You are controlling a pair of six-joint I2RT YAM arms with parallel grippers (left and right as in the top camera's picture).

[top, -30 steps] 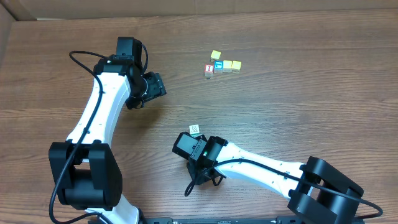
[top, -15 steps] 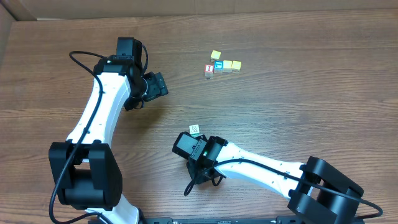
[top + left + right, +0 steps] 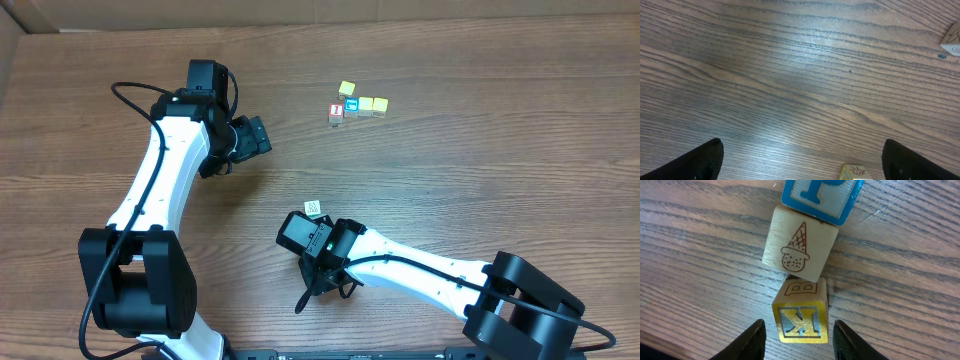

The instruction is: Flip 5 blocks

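Note:
In the right wrist view a yellow-framed K block (image 3: 801, 322) stands on the table between my right gripper (image 3: 799, 326) fingers, with a small gap on each side. Beyond it lie a pale block with an ice-cream cone drawing (image 3: 799, 244) and a blue-faced P block (image 3: 820, 197). The overhead view shows one whitish block with a green mark (image 3: 313, 209) just past the right arm's head. My left gripper (image 3: 801, 152) is open wide, well above the wood. A yellow-edged block (image 3: 855, 172) peeks in at the bottom edge between its fingers. Another pale block (image 3: 952, 42) sits at the far right.
A cluster of small cubes lies at the back: a yellow one (image 3: 346, 88), a red-faced one (image 3: 336, 112), a teal one (image 3: 351, 104) and two yellowish ones (image 3: 373, 104). The left gripper (image 3: 255, 136) hovers left of them. A cable loops under the right arm (image 3: 320, 290).
The left gripper's jaws have opened wider and its head has stayed in place. The right arm has barely moved.

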